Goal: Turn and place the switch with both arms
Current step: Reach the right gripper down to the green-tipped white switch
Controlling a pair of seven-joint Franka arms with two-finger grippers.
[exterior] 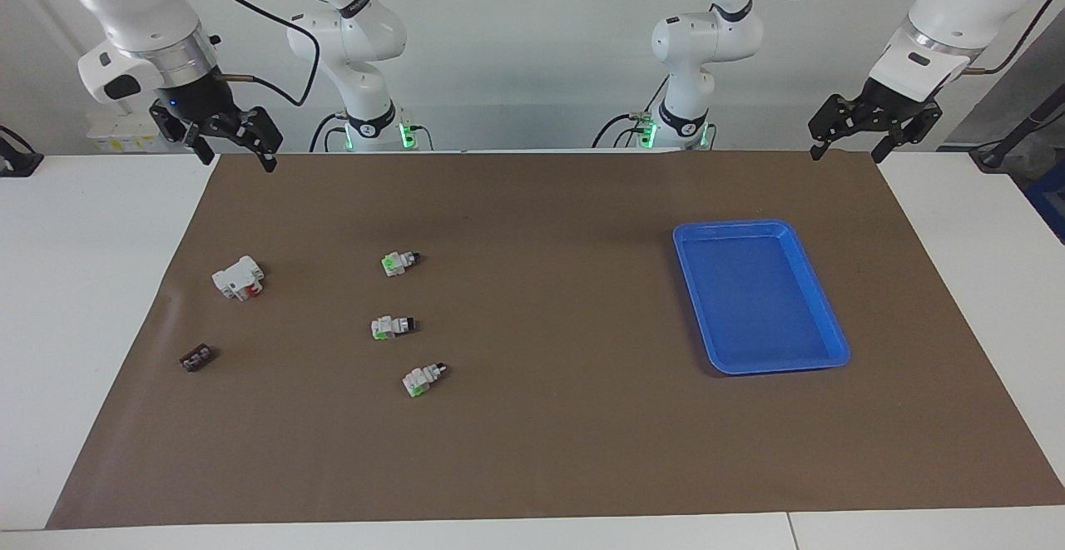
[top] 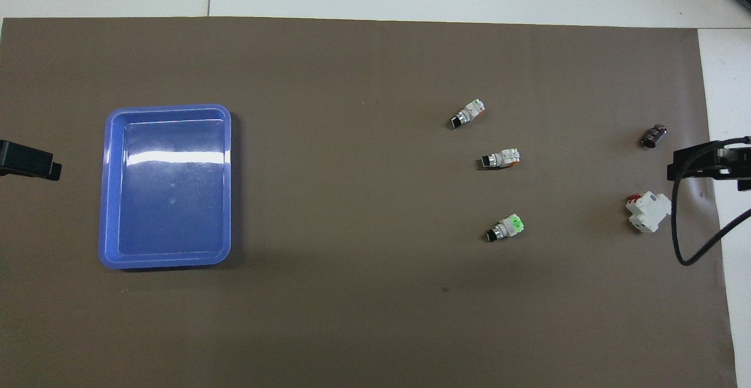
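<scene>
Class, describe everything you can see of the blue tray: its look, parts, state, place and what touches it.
The blue tray is a shallow rectangle with rounded corners, a raised rim and a flat floor, of what looks like glossy plastic that reflects light in the overhead view. It is empty and lies flat on the brown mat, toward the left arm's end of the table, apart from the three switches. Only the mat touches it; neither gripper is over it.

brown mat (exterior: 541, 417), blue tray (exterior: 819, 359), white-green-black switches (exterior: 400, 263), white block (exterior: 237, 277) with red, dark brown piece (exterior: 196, 359), white table (exterior: 75, 284)
</scene>
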